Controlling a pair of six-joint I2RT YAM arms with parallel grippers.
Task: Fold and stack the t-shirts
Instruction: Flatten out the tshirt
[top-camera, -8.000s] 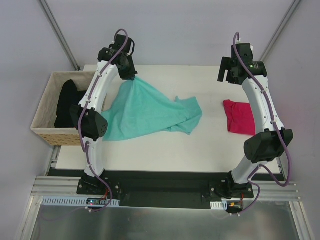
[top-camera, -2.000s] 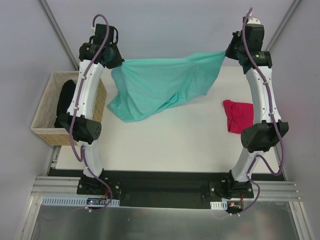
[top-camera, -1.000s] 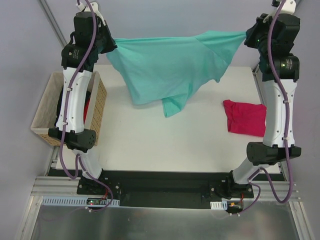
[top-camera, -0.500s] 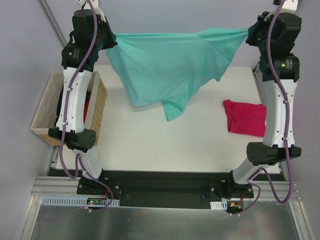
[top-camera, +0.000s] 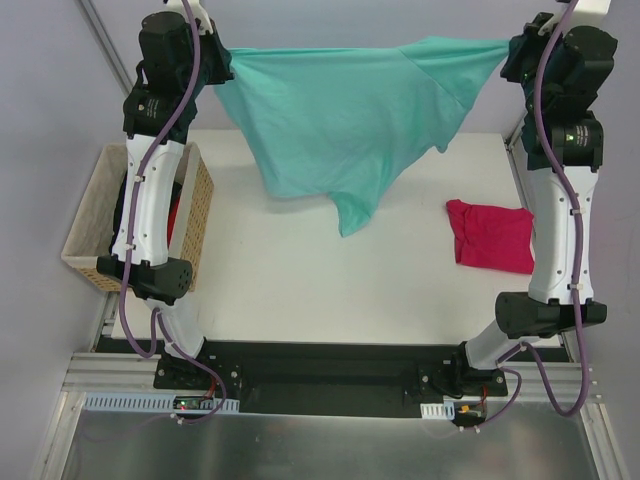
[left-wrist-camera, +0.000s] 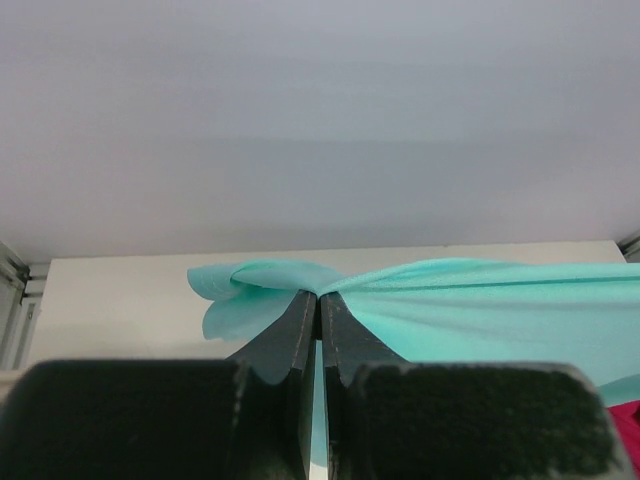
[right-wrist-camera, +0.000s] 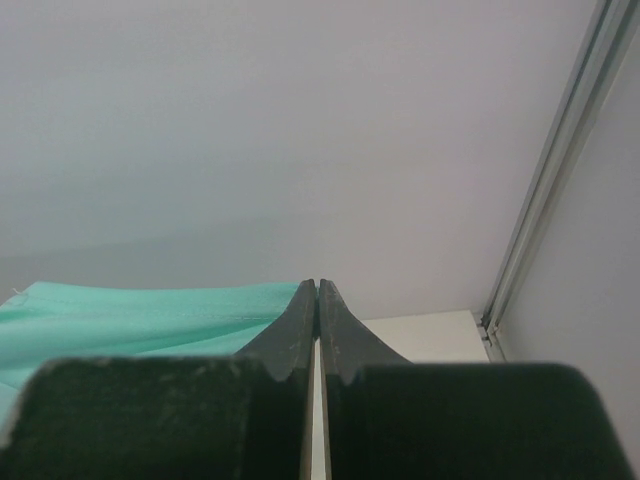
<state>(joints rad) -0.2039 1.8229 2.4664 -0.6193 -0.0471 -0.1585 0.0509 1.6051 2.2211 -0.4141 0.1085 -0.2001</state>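
From above, the teal t-shirt (top-camera: 350, 130) is held stretched over the table (top-camera: 300, 290), unfolded. A red t-shirt (top-camera: 490, 235) is already folded, and more garments seem left in the basket (top-camera: 85, 215). In the wrist views, the left gripper (left-wrist-camera: 318, 308) and right gripper (right-wrist-camera: 317, 298) are each seen pinching its edge. Compared with two seconds ago, it is raised higher and spread wider.

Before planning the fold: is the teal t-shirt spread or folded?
Spread, in the air: the teal t-shirt is stretched between the left pincer and right pincer, one corner hanging down.
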